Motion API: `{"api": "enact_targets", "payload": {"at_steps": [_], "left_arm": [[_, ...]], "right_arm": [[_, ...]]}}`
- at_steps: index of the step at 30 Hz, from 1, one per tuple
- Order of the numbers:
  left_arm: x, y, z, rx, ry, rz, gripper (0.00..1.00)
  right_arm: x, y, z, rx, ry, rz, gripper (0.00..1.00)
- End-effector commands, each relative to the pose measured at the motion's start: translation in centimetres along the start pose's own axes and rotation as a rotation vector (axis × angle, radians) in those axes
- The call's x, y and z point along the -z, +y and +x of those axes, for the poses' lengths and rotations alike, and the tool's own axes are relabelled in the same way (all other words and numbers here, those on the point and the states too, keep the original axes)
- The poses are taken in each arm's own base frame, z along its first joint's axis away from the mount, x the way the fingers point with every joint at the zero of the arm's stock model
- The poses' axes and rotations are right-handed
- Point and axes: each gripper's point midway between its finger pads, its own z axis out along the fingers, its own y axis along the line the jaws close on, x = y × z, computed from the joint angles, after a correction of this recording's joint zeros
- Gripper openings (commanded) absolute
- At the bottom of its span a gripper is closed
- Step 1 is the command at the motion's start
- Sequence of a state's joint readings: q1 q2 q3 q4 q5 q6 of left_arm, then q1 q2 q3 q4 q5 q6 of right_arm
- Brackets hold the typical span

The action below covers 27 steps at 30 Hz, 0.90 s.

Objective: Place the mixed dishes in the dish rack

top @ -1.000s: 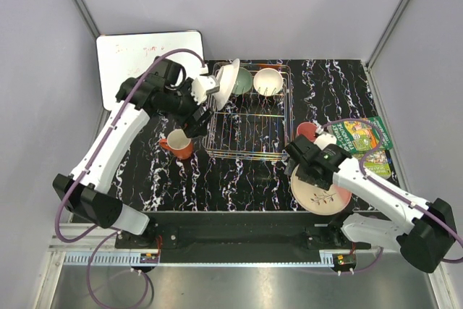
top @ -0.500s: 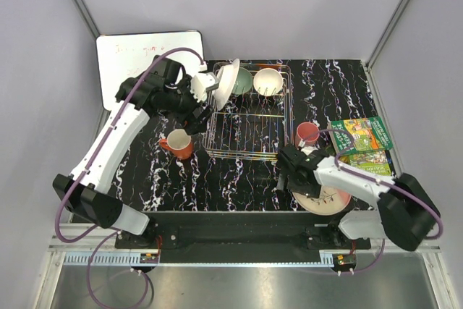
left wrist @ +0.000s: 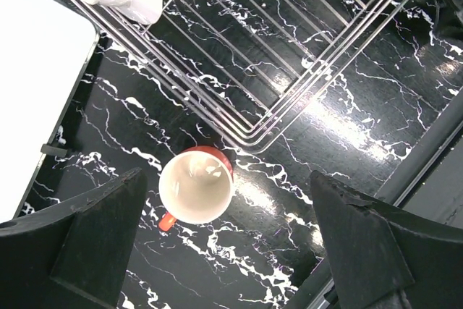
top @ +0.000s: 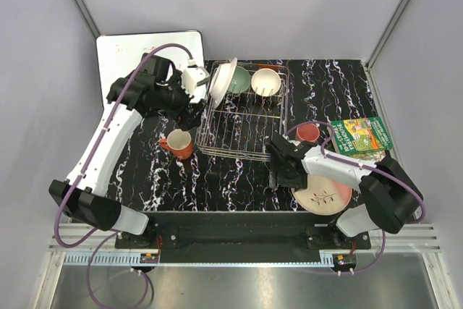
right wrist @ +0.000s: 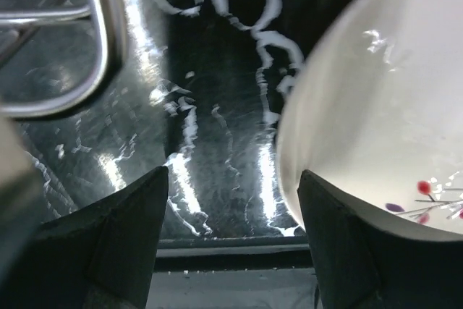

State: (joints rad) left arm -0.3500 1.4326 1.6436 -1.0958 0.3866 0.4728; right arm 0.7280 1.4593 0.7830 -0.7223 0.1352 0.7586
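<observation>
Nearest the arm bases, at the right of the black marbled surface (top: 239, 179): large pink-and-cream plate (top: 327, 197), flat, twig drawing face up, close to the near edge. At its left rim, the right tool (top: 281, 177), low over the surface, released, fingers (right wrist: 108, 251) spread with bare marble between them. One finger on the surface side, the other in front of the plate's rim. Contact with the plate impossible to tell.

A little farther, left of centre: orange mug (top: 178, 143), upright, mouth up, cream inside, handle toward the left, just off the near left corner of the dish rack (top: 246, 124). On the right at about the same depth: small pink cup (top: 307, 133), upright, between the rack's right side and the green book (top: 362, 137), the book flat on the surface.

At mid-depth: the rack itself, silver wire, resting on the surface. Beside its left side and raised above the mug: left tool (top: 192, 112), released, fingers wide apart, gripping nothing, the mug straight below between them in the wrist view.

At the rack's far end, left to right: white plate (top: 222, 83) on edge in the far left corner, leaning; mint green bowl (top: 240, 79) just beside it; cream bowl (top: 266, 82), tipped, opening toward the near side.

Farthest, beyond the far left corner: whiteboard (top: 148, 52).
</observation>
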Motion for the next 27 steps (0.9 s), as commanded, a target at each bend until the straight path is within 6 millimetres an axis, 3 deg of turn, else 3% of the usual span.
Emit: {"api": "enact_targets", "payload": {"at_steps": [1, 5, 8, 12, 23, 27], "left_arm": [[1.9, 0.7, -2.2, -0.032, -0.091, -0.061, 0.99], [2.0, 0.7, -2.2, -0.029, -0.099, -0.062, 0.99], [2.2, 0.8, -2.0, -0.034, -0.100, -0.072, 0.99], [2.0, 0.4, -1.3, -0.035, -0.090, -0.058, 0.99], [1.1, -0.2, -1.2, -0.035, -0.083, -0.017, 0.99], [-0.6, -1.1, 0.7, -0.104, -0.011, 0.011, 0.99]], "right_arm": [[-0.5, 5.6, 2.2, 0.108, 0.099, -0.251, 0.80], [0.6, 8.5, 3.8, 0.256, 0.107, -0.312, 0.83], [0.7, 9.2, 5.0, 0.280, 0.128, -0.322, 0.85], [0.8, 7.9, 6.2, 0.221, 0.126, -0.310, 0.87], [1.7, 7.8, 8.2, 0.191, 0.134, -0.363, 0.88], [1.6, 7.1, 9.1, 0.169, 0.146, -0.362, 0.87]]}}
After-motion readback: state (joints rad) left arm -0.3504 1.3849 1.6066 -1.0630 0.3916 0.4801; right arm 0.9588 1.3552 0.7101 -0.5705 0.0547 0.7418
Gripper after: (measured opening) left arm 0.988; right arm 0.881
